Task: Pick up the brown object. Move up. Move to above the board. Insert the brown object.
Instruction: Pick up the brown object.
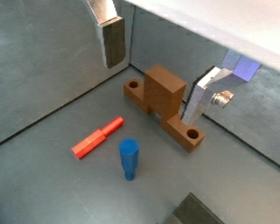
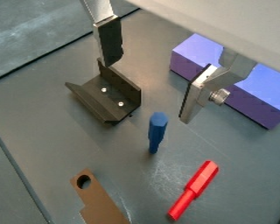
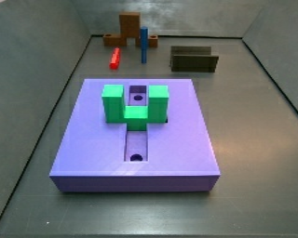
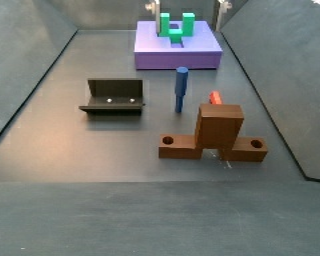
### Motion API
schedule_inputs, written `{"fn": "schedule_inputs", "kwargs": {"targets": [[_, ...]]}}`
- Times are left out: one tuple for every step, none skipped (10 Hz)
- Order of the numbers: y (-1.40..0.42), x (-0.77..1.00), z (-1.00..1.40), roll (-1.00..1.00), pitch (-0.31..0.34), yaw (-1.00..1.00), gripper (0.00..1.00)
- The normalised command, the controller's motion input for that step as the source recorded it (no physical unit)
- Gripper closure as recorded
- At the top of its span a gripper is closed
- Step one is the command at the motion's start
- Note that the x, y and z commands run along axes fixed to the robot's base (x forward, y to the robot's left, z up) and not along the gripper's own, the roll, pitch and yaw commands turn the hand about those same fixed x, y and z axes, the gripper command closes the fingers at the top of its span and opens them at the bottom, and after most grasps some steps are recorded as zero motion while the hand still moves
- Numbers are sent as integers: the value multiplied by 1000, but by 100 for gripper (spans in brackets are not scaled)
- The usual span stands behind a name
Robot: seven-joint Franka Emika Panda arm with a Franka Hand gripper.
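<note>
Wrist view: gripper point(image 1: 154, 70), jaws wide and empty, near the brown object point(image 1: 166, 103); best to centre over its upright block before closing.

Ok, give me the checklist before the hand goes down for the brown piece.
1. The hand, up above the pieces, is open with nothing between its fingers: ok.
2. The brown block on a flat holed base is upright and untouched: ok.
3. The blue peg and red bar sit apart from it: ok.
4. Hand centred over it: cannot tell, the wrist views place it differently.
5. The lavender board has free slot ahead of the green U-shaped block: ok.
</note>
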Motion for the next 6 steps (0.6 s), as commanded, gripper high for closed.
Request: {"fn": "schedule_inputs", "kwargs": {"targets": [[0, 0, -29, 0, 0, 0, 0], [0, 0, -100, 0, -1, 0, 0], [49, 0, -177, 0, -10, 0, 0], [226, 0, -231, 0, -11, -11, 0], [126, 0, -200, 0, -11, 0, 0], [369, 0, -309, 3, -19, -80, 0]]}}
